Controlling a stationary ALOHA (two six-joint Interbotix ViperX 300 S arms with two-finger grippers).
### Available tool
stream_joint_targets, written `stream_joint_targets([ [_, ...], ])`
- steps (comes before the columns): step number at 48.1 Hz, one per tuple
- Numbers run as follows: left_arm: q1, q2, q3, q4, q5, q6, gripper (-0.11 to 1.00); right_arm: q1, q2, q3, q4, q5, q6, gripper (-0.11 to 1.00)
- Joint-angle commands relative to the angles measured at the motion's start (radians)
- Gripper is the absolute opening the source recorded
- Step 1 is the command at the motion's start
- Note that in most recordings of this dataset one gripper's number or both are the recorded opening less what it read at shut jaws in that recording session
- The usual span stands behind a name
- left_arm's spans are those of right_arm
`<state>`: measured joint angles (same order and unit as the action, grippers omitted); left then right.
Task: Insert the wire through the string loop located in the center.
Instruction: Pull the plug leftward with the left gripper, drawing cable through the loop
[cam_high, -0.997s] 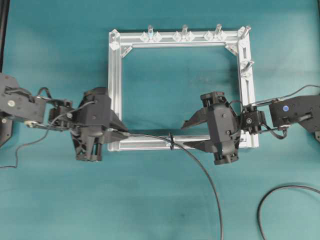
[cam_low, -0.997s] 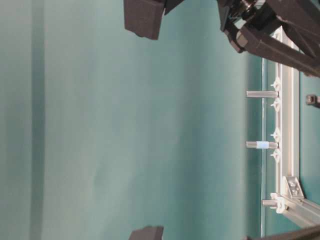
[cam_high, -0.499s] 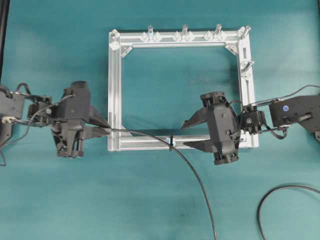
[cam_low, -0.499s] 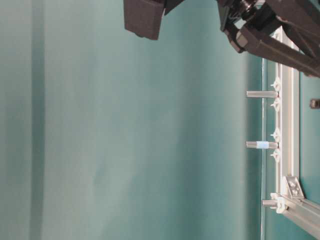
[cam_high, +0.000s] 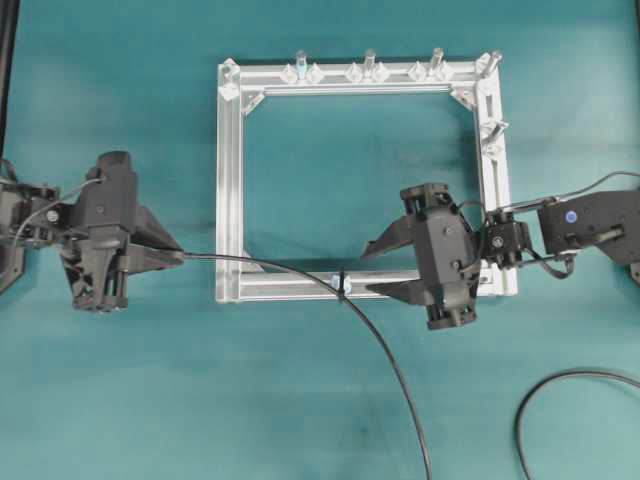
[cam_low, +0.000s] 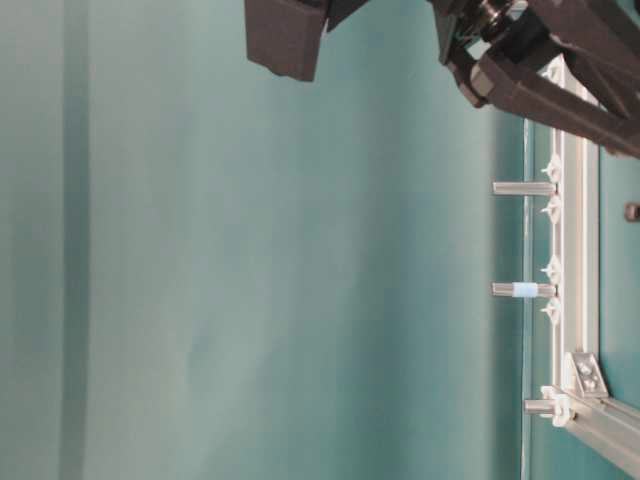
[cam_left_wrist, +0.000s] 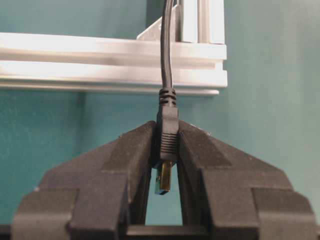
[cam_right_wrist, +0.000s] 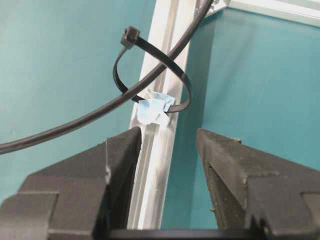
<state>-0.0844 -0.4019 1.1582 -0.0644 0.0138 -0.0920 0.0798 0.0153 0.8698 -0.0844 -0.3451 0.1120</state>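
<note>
Left claw (cam_left_wrist: 165, 150) pinching plug end of wire (cam_high: 290, 266), outside frame (cam_high: 229, 180), cable already running through string loop (cam_right_wrist: 150, 75) on near bar; right claw (cam_right_wrist: 167, 145) spread, empty, beside loop, likely guarding it

Black wire (cam_high: 385, 352), black string loop (cam_right_wrist: 150, 75), silver frame (cam_high: 230, 180), teal table (cam_high: 330, 400).

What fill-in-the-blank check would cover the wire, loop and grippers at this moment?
1. The left gripper is shut on the wire's ____ end.
2. The wire passes ____ the string loop.
3. The right gripper is ____, holding nothing.
4. The loop is tied around the frame's ____ bar.

Missing: plug; through; open; bottom
</note>
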Motion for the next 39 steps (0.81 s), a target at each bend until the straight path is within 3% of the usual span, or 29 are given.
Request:
stream_joint_targets([
  [1,0.005,-0.020,-0.005,-0.002,0.002,-0.008,0.16,0.002,-0.026,-0.018,0.002,-0.003,0.002,0.51],
  [39,-0.041,0.176,-0.021,0.000,-0.072,-0.012,0.13,0.002,-0.026,-0.025,0.003,0.005,0.002,0.51],
])
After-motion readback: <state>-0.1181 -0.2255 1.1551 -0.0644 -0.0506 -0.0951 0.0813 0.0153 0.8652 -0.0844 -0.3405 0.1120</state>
